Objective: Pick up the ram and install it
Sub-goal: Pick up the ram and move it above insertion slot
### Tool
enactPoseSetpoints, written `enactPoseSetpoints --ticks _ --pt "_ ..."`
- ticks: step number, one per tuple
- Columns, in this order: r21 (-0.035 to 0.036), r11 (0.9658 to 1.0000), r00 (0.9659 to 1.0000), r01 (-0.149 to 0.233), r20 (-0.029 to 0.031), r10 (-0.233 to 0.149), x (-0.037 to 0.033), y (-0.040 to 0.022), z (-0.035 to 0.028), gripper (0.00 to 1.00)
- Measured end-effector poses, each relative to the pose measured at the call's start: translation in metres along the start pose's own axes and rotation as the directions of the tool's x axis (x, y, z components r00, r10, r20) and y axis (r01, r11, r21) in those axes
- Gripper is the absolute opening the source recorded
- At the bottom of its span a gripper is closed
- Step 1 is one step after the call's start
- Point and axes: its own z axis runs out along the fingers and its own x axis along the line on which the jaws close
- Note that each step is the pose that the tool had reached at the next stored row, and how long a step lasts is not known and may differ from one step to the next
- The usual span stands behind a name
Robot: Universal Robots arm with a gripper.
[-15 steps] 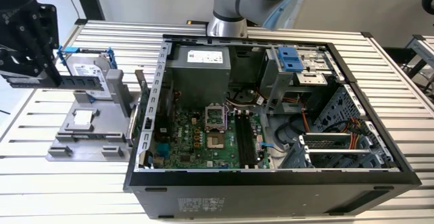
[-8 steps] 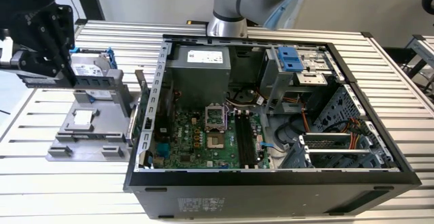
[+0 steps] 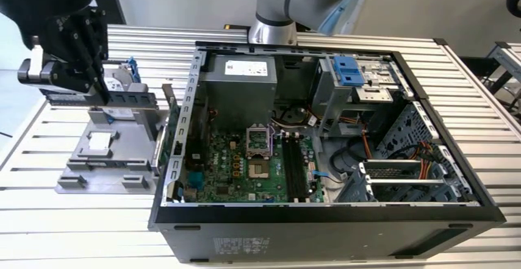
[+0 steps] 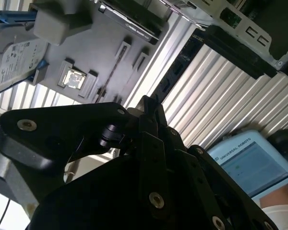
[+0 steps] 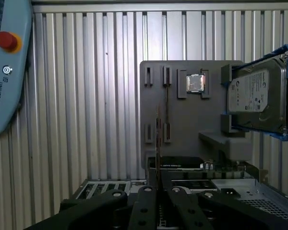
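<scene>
Ribbed metal surface [image 3: 480, 86] carries an open case [image 3: 326, 232] and, toward its edge at the exterior view's left, a grey tray [image 3: 97, 172] with a hard drive [image 5: 254, 96] propped in it. The tool [image 3: 96, 89] hangs over that tray, clenched on the ram [image 3: 130, 98], which lies level well above it. In the first wrist view the stick stands edge-on between the fingers [image 5: 146, 194].

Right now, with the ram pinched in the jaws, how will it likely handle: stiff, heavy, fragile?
Probably stiff: the ram juts level out past the jaws in the exterior view, with no sag. Likely light: edge-on in the first wrist view it is a thin sliver. Perhaps fragile, being a bare board.
</scene>
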Motion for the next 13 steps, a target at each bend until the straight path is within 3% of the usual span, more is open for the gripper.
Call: enactPoseSetpoints --ticks 8,13 --pt "0.0001 1.0000 1.0000 0.000 0.0001 0.000 -0.0001 -0.0029 0.0000 0.00" --pt "0.0000 1.0000 1.0000 0.000 -0.0001 0.000 -0.0003 -0.0085 -0.0002 0.00"
